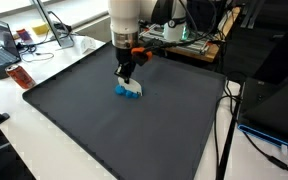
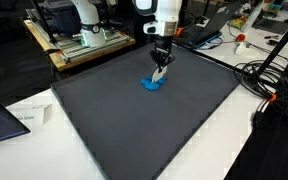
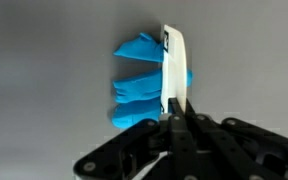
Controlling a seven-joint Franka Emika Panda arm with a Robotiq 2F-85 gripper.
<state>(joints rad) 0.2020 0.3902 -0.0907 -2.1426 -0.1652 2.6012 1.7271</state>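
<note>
1. Blue crumpled wad (image 3: 139, 85) lies mid-way across the dark mat (image 1: 84, 135) on the worktop (image 1: 24, 125), with a white strip (image 3: 174, 60) pressed down onto it, blue on both sides.
2. Pincer (image 3: 174, 108) is clamped on the white strip's near end, a thin edge grip.
3. Risk: with so narrow a bite, the strip could slip out on a fast lift.
4. Risk: I can't tell how the wad is joined to the strip. If loosely, it may drag or drop off.
</note>
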